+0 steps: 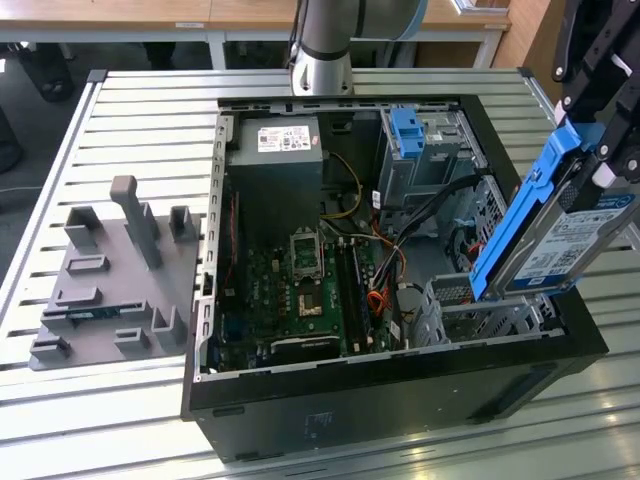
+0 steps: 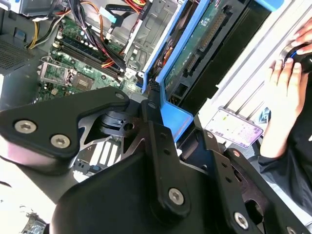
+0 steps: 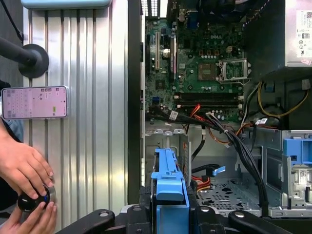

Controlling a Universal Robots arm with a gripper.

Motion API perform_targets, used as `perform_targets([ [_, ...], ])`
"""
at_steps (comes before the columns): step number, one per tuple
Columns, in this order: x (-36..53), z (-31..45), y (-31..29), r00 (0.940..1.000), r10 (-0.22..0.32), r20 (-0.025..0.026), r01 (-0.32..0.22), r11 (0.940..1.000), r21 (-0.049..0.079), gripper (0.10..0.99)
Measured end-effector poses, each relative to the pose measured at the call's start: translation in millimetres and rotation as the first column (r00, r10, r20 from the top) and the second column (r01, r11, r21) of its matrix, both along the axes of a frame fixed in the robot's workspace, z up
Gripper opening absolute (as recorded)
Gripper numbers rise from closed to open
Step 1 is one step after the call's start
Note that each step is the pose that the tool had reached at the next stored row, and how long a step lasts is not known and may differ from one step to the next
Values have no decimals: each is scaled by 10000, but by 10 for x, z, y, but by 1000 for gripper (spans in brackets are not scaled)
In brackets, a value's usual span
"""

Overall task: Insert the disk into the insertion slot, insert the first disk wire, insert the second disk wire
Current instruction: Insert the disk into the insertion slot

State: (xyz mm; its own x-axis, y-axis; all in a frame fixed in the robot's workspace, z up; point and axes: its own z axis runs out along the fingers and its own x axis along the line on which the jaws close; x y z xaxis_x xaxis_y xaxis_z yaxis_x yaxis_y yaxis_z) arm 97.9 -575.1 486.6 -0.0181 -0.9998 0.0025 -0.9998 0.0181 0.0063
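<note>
The disk (image 1: 575,235), silver with a white-and-blue label, sits in its blue carrier frame (image 1: 520,215) and hangs upright over the case's corner at the exterior view's right. My gripper (image 1: 600,140) is shut on its upper end. The disk's lower end is just above the insertion slot (image 1: 490,312), a low silver perforated cage. In the first wrist view the carrier frame (image 3: 168,183) stands edge-on between my black fingers (image 3: 141,209), with the slot's floor (image 3: 229,191) beyond. The second wrist view shows the disk's green circuit side (image 2: 195,48).
The open black computer case (image 1: 400,400) lies on a slatted metal table (image 1: 140,110). A taller grey cage with a blue latch (image 1: 408,135) stands behind the slot. Loose black and red cables (image 3: 234,141) cross near the slot. A person's hands (image 3: 24,170) and a phone (image 3: 34,102) are beside the case.
</note>
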Motion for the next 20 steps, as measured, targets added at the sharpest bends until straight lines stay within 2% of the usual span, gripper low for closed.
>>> perform_targets([
  [5,-44,-49,39,10000,1,77,-1,10000,9,365],
  [8,-68,-84,54,9999,5,151,-5,10000,18,365],
  [12,-77,-111,67,9998,7,199,-7,10000,25,365],
  [14,-83,-118,72,9997,5,254,-5,10000,23,365],
  [16,-98,-128,86,9996,6,273,-7,10000,23,365],
  [20,-140,-142,106,9996,6,275,-7,10000,23,365],
])
